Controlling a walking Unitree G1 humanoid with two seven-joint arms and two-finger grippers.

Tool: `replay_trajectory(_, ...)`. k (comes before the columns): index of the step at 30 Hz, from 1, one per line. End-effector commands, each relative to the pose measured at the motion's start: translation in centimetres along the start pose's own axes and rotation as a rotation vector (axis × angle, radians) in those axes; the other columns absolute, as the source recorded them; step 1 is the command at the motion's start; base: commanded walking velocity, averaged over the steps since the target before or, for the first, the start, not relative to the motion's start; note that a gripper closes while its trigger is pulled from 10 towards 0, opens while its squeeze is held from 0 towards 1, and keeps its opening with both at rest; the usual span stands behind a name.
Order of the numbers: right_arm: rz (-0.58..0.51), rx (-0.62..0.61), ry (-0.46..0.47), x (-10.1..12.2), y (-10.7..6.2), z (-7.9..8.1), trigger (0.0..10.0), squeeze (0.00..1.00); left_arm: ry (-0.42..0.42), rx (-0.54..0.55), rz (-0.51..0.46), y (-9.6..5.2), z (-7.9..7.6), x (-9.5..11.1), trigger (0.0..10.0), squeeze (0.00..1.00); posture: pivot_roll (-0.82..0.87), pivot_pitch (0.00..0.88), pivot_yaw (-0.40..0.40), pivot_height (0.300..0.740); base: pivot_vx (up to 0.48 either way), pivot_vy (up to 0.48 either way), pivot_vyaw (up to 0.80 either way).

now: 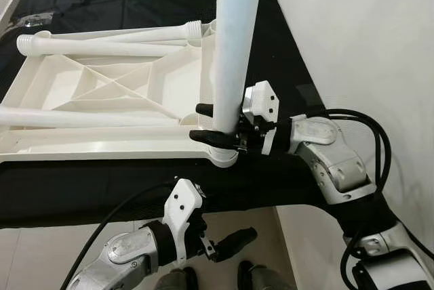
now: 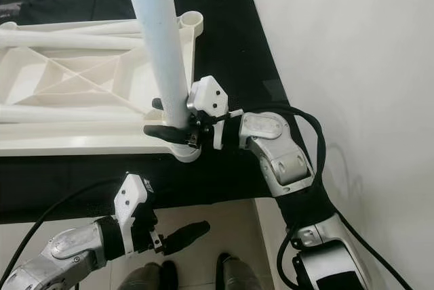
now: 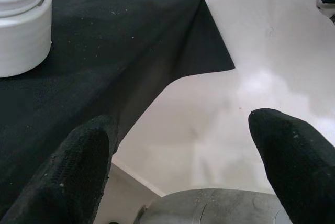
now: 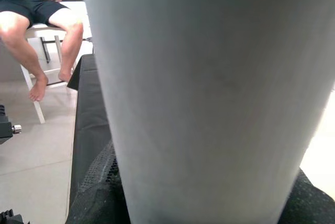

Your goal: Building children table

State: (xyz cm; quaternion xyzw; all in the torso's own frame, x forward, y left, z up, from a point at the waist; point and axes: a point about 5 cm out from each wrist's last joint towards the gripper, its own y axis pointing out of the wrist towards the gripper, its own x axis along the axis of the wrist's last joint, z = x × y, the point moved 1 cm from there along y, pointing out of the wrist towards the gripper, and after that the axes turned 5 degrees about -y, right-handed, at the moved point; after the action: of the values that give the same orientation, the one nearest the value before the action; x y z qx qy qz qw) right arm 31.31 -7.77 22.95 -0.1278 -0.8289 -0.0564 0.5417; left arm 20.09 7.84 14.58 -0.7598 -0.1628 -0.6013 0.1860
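The white plastic table top [image 1: 102, 87] lies upside down on a black cloth. One white leg [image 1: 234, 46] stands upright in the near right corner socket [image 1: 227, 158]. My right gripper [image 1: 203, 122] is shut on this leg just above the socket, one finger on each side; the leg [image 4: 209, 93] sits close up between the fingers in the right wrist view. Three more legs [image 1: 102, 46] lie flat across the top. My left gripper [image 1: 237, 239] hangs open below the cloth's near edge, with nothing between its fingers [image 3: 78, 166].
The black cloth [image 1: 81, 188] covers the low surface and drapes over its near edge. A white wall [image 1: 352, 32] runs close on the right. A person's feet [image 1: 217, 278] stand on pale floor tiles. Another person sits on a chair [image 4: 42, 20] beyond the cloth.
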Motion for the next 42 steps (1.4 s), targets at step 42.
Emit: replay_trajectory(42, 0.448, -0.724, 0.245, -6.8, -1.0, 5.4, 10.0, 0.00, 0.003, 0.019, 0.028, -0.4, 0.6, -0.7, 10.0, 0.00, 0.04, 0.295, 0.020, 0.740, 0.000, 0.000, 0.00)
